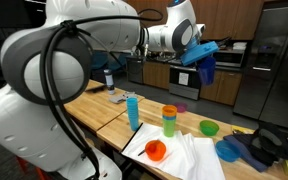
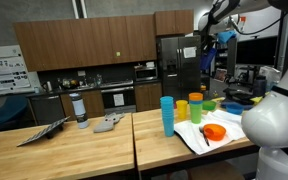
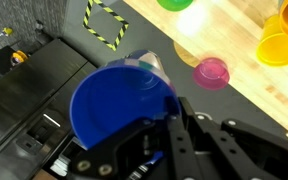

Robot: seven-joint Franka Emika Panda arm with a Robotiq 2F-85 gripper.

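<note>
Blue plastic cup, one item. It fills the middle of the wrist view with its mouth towards the camera; the inside is bare and the rim is round. It is pinched by its wall between my fingers, which are drawn almost together on it.

Location: carried high, at upper right in both exterior views (cup, cup), well above the counter.

Handling, by my judgement: the wall looks thin and slick, so a firm pinch, a level wrist and slow travel suit it.

Nearby in the wrist view: pink cup right of centre, yellow and orange cups at upper right.
</note>
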